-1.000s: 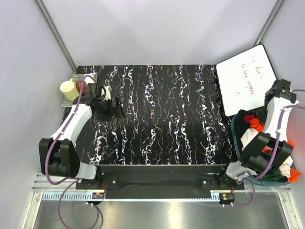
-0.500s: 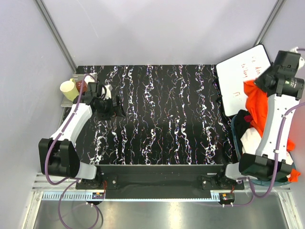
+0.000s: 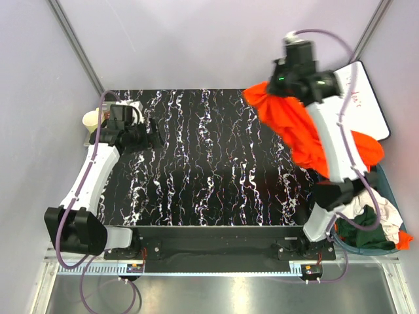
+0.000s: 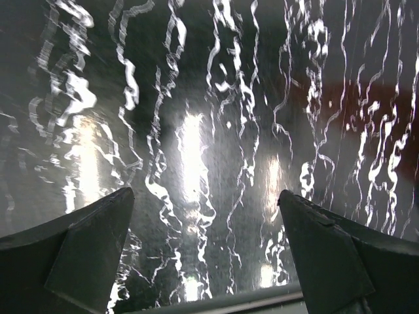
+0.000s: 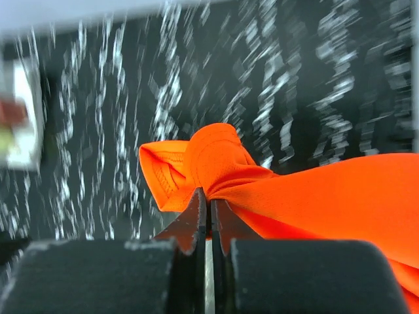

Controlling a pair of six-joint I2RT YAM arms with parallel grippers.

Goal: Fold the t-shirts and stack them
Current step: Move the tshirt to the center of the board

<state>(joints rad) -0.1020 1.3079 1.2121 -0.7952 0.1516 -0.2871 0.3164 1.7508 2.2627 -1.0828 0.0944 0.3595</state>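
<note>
1. Hauled the orange t-shirt (image 3: 298, 134) out of the bin (image 3: 395, 203) inside a second, in the grip of the right gripper (image 3: 270, 89); went from low among the heaped clothes at the right edge to high over the far right part of the table (image 3: 209, 170).
2. Showed jaws pressed together on a bunched fold of the cloth, plain in the wrist view; left the rest trailing in a long drape down and to the right, across the white board (image 3: 372, 108) and back toward the bin; laid none of it flat on the table so far.
3. Kept the left gripper (image 3: 152, 136) near the far left of the table, close to the pale cup (image 3: 91, 120); jaws wide apart over bare tabletop, holding nothing; shifted only a little toward the far edge since a second before.
4. Left a white t-shirt (image 3: 366, 208) and a dark green t-shirt (image 3: 370, 237) crumpled in the bin, untouched.
5. Judged as the very opening of the job: one shirt picked, none spread, none folded, none stacked.
6. Called next, in all likelihood, for lowering the cloth onto the open middle of the table, then a second grip from the left side to pull it flat.
7. Risked, by the look of it, dragging the trailing hem over the board or catching it on the bin's rim.
</note>
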